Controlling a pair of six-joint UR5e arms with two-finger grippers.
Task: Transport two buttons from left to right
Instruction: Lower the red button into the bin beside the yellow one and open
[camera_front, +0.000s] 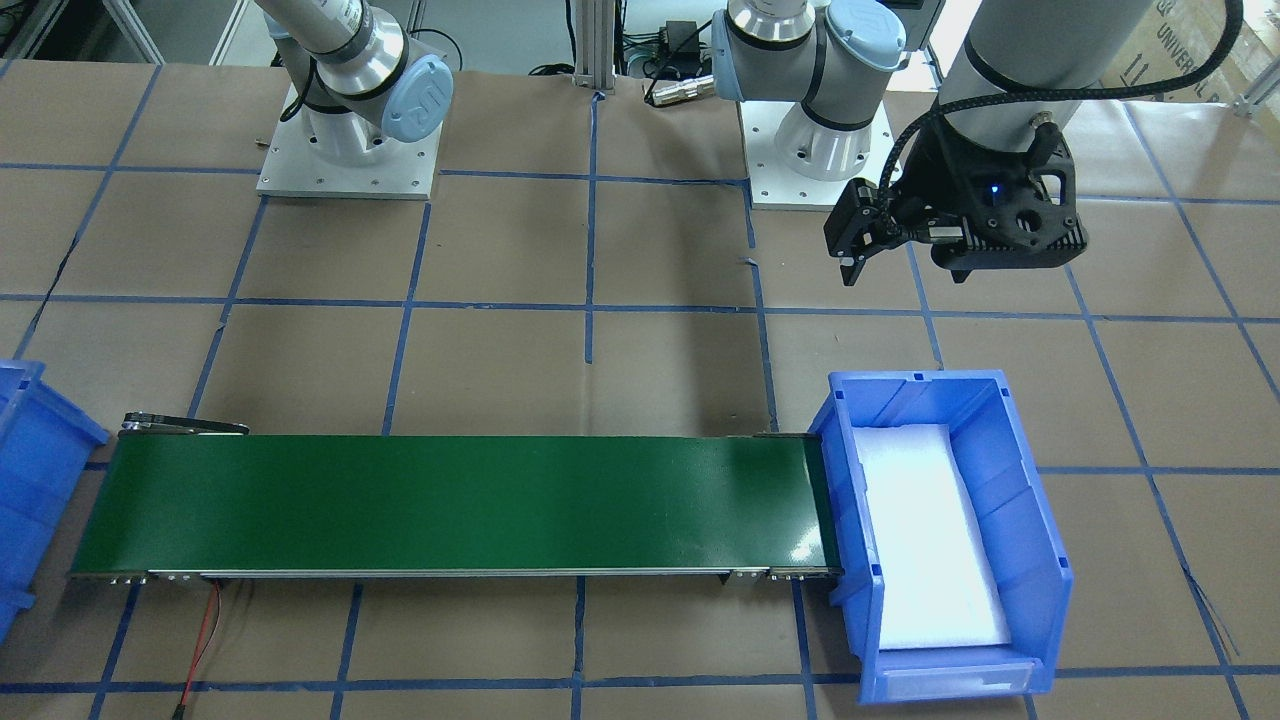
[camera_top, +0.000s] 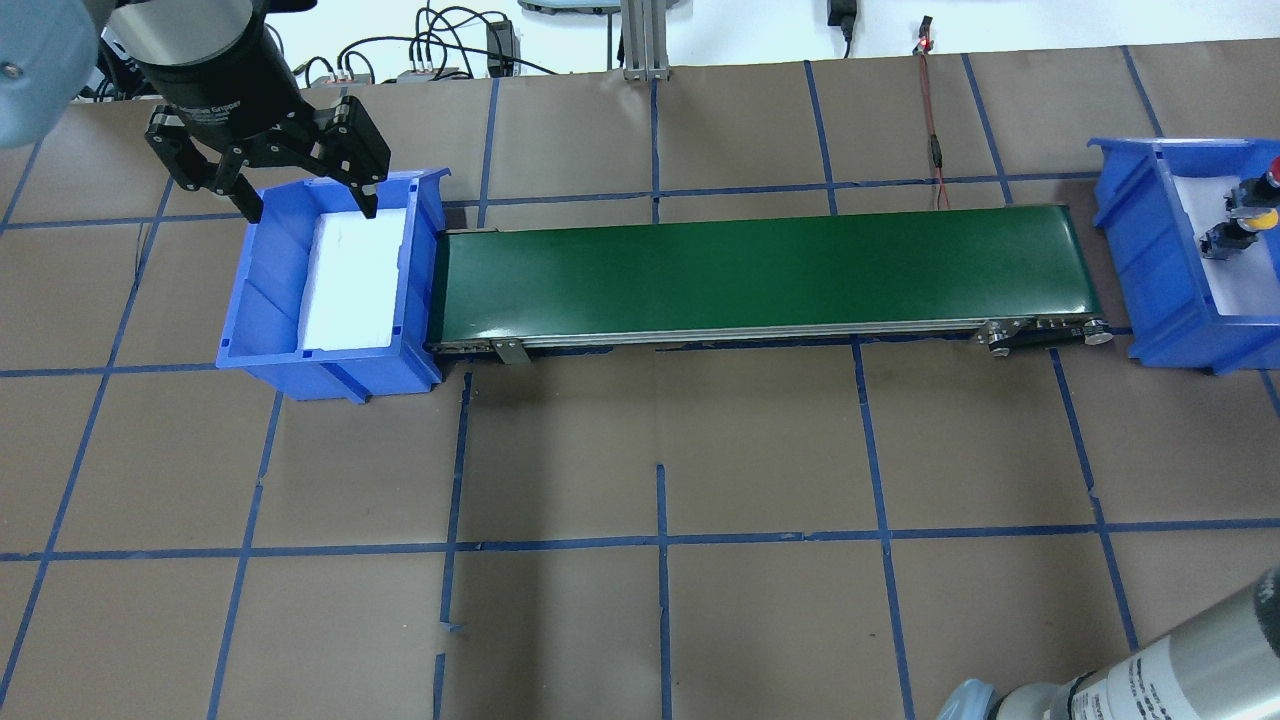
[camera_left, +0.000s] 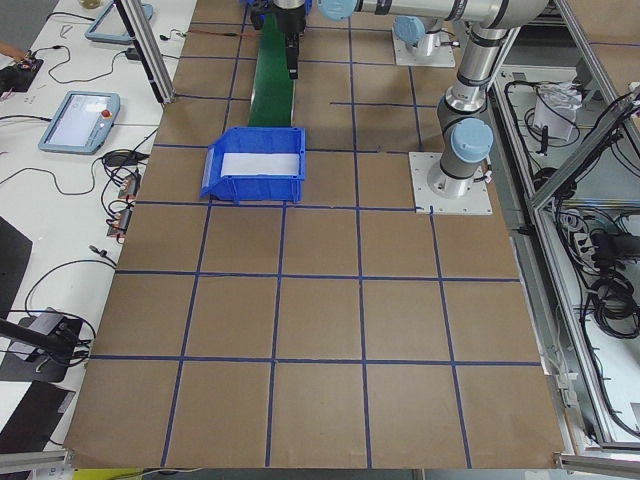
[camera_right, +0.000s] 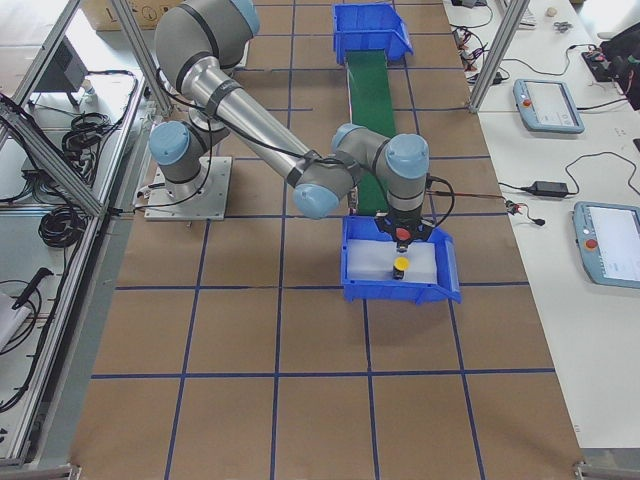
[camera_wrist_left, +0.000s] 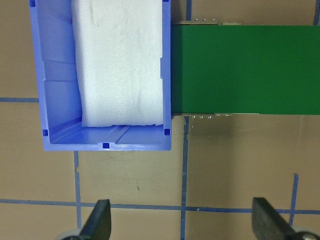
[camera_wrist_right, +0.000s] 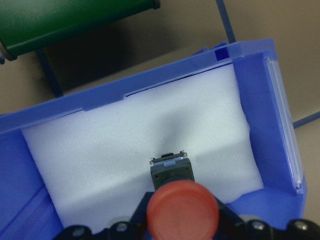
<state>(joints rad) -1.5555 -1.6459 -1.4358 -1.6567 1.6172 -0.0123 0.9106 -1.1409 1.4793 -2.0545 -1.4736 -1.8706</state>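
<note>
Left bin (camera_top: 270, 290), at the left end of the green belt (camera_front: 450, 500): nothing in it but white foam (camera_wrist_left: 120, 60). Left tool (camera_top: 308, 212) hangs by that bin's far rim, jaws spread wide and empty. Right bin (camera_right: 390, 290), at the belt's right end: the yellow button (camera_right: 400, 264) sits on the foam, so count it delivered. The red button (camera_wrist_right: 182, 210) is in the right tool (camera_right: 403, 235), which looks closed on it just under the cap, base pointing down at the foam, and it is not yet let go. My read is that the task is nearly done; you only have the red one left to release into the right bin. On views: the right wrist camera gives you the red cap close up but not the yellow button, while the exterior right view shows both. The front-facing view catches only a corner of the right bin beyond the belt's right end, with neither buttons nor right tool. The left wrist view best confirms the left bin is emptied.
</note>
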